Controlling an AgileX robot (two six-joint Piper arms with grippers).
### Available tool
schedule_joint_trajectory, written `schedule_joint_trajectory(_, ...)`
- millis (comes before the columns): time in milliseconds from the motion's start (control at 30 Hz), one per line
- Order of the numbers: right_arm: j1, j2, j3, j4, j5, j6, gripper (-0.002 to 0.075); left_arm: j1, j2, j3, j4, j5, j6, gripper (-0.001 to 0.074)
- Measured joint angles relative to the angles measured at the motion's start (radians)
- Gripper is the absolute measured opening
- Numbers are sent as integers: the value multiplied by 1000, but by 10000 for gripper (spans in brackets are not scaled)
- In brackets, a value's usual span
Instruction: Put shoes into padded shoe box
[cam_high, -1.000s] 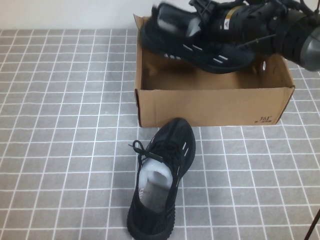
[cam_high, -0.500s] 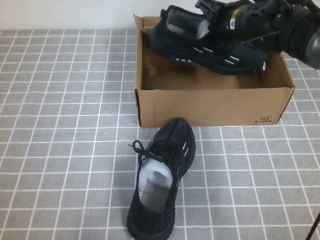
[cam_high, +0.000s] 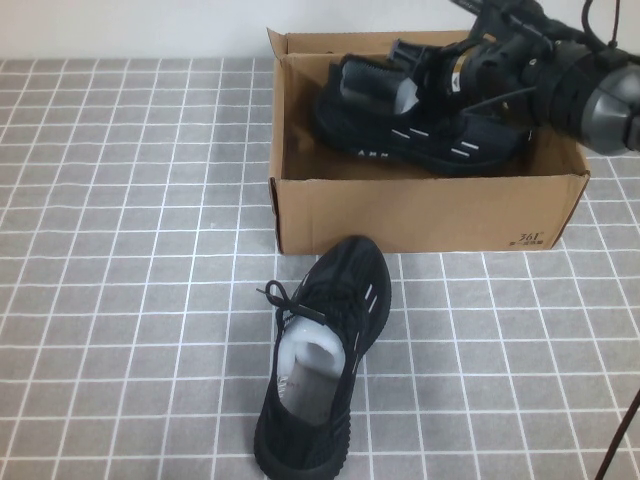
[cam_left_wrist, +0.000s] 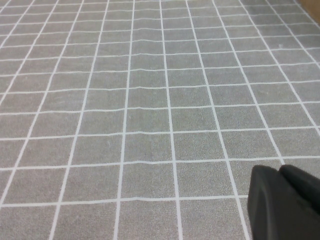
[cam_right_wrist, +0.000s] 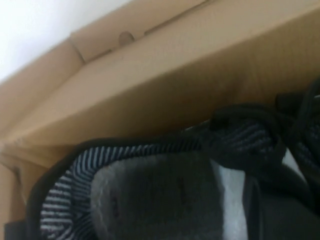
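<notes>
The brown cardboard shoe box stands open at the back of the table, right of centre. My right gripper reaches in from the right and is shut on the collar of one black sneaker, which lies low inside the box, heel to the left. The right wrist view shows that shoe's grey lining against the box's inner wall. The other black sneaker lies on the table in front of the box, toe toward it. My left gripper is shut and empty over bare cloth, out of the high view.
A grey cloth with a white grid covers the table. A white wall runs behind the box. A thin dark cable crosses the front right corner.
My right gripper has lowered the held sneaker from above the box's rim down into the box and a little to the right. The sneaker on the table has not moved.
</notes>
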Motion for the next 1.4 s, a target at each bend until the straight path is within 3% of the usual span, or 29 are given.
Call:
schedule_joint_trajectory(167,0,8,0,-1,-66,-119,67,0,0,0,0,0,0,-4)
schedule_joint_trajectory(367,2,-41,0,-9,-114,-220,307,0,0,0,0,0,0,-4)
schedule_joint_trajectory(533,16,-162,0,-10,-50,-400,353,0,0,0,0,0,0,-4)
schedule_joint_trajectory(633,22,-259,0,-8,67,-543,300,0,0,0,0,0,0,-4)
schedule_joint_trajectory(733,22,-362,0,23,196,-684,120,0,0,0,0,0,0,-4)
schedule_joint_trajectory(833,22,-465,0,87,314,-830,31,0,0,0,0,0,0,-4)
schedule_joint_trajectory(1033,22,-661,63,219,442,-1045,-4,0,0,0,0,0,0,-4)
schedule_joint_trajectory(1400,22,-919,450,324,378,-1075,-8,0,0,0,0,0,0,-4)
